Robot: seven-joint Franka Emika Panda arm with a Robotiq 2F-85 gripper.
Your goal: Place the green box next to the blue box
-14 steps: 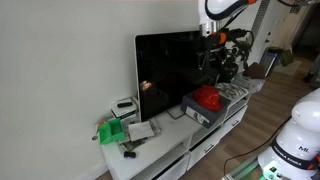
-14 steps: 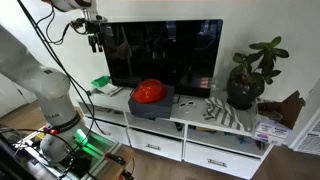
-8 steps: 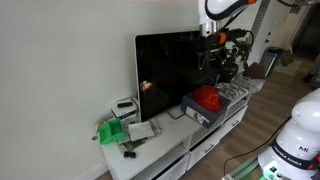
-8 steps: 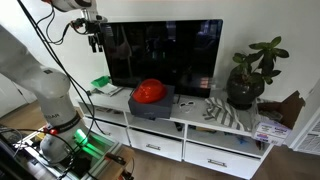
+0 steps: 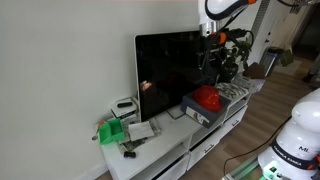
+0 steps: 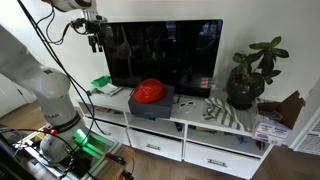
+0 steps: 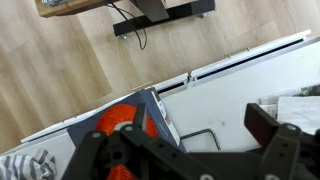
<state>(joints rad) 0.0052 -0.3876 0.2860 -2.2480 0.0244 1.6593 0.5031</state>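
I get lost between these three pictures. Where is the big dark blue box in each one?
Exterior view: the blue box sits right of centre, in front of the TV.
Exterior view: the box is at centre, below the TV.
Wrist view: lower centre-left, seen from above.
Shared landmark: the red thing on top of it.

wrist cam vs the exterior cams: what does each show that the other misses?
Wrist view only: a dark object with a cable trailing from it, on the wood floor. Exterior views only: the green box, the TV and the plant. Shared: the blue box with a red object on top, and the patterned cloth beside it.
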